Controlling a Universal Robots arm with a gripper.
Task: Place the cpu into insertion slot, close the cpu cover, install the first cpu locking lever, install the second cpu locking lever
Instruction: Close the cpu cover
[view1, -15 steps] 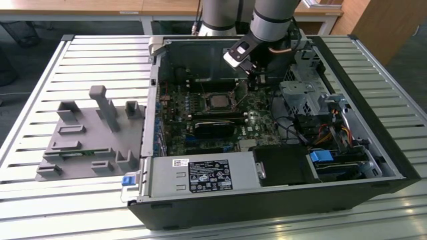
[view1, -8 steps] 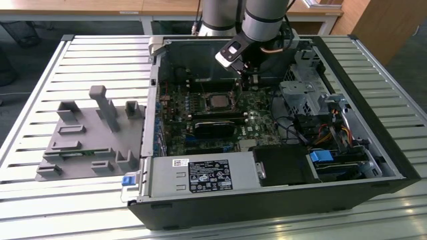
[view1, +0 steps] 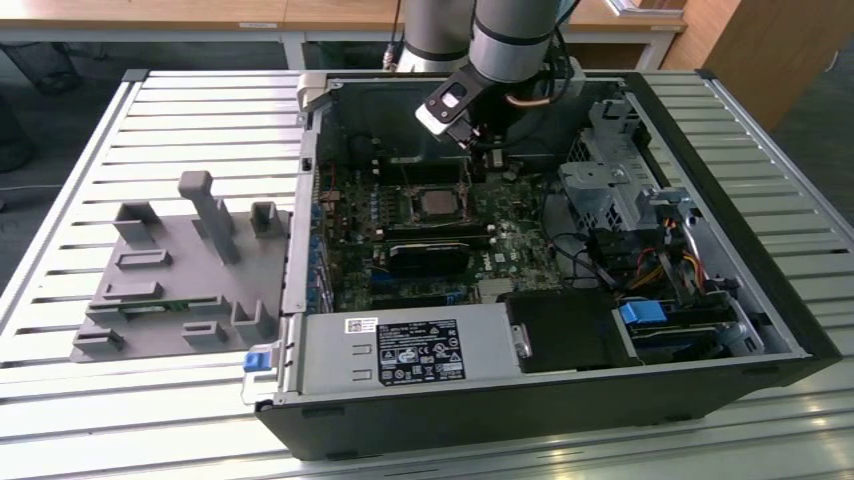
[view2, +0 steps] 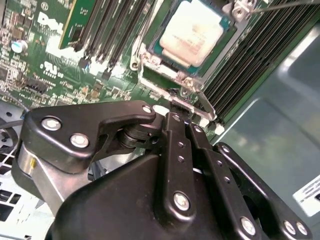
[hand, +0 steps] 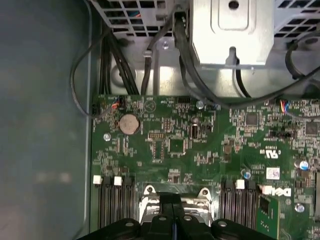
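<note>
On the exterior view's left, the table (view1: 80, 150) is a bed of pale metal slats. A matt grey plastic fixture (view1: 174, 270) with blocky upright posts stands on it. Just beside the fixture lies the open black computer case (view1: 534, 415), with a silvery power box (view1: 400, 350) along its near edge.

Inside the case is a green circuit board (hand: 165, 145), dense with small parts, a round coin cell (hand: 129, 123) and rows of long black memory sockets (hand: 112, 205). The cpu (view2: 192, 32), a flat square with a dull silvery-beige face, sits in the insertion slot (view2: 145, 62), whose bright metal rim frames it.

The claw (view2: 181, 112), made of black jointed links with bright screws, hangs low at one edge of the slot, close to the rim. Its fingers are pressed together. Whether something thin is caught between them cannot be told.

A long black card (view1: 427, 258) lies near the slot, on its near side. Toward the exterior view's right stand a perforated grey metal drive cage (view1: 601, 190) and loose cables (view1: 667, 265).
</note>
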